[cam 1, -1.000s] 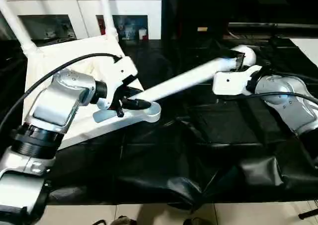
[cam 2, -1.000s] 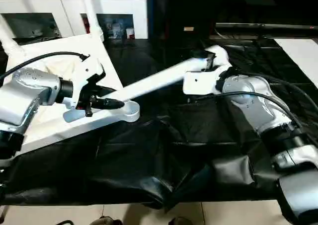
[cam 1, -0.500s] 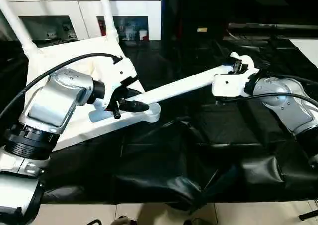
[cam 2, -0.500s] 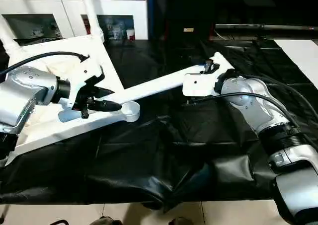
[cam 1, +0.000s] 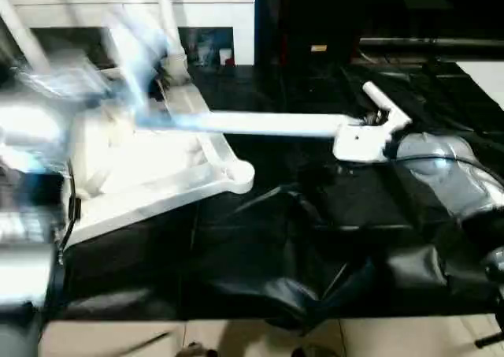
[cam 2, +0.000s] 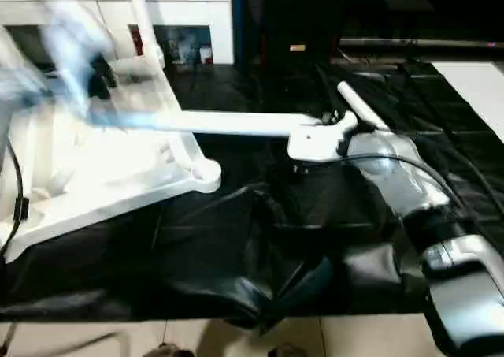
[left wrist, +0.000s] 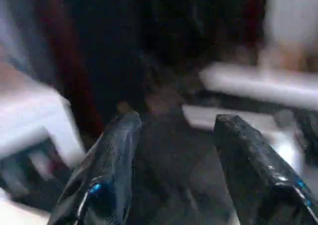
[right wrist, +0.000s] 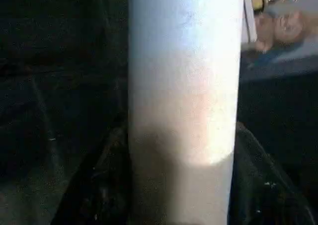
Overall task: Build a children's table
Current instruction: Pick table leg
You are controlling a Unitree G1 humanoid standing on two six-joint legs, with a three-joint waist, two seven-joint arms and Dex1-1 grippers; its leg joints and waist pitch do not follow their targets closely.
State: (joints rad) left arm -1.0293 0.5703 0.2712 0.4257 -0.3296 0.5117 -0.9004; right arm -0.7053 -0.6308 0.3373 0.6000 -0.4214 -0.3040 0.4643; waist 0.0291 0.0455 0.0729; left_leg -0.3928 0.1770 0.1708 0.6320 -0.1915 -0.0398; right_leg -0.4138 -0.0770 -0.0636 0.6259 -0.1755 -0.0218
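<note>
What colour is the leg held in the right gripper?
White; the leg shows best in the right wrist view.

A white leg (cam 1: 260,124) and white tabletop (cam 1: 150,185) are seen on a black sheet (cam 1: 315,239); the blurred left arm (cam 1: 39,136) seems silver.

- No text, label, brand, number or sign can be read in any of the views.
</note>
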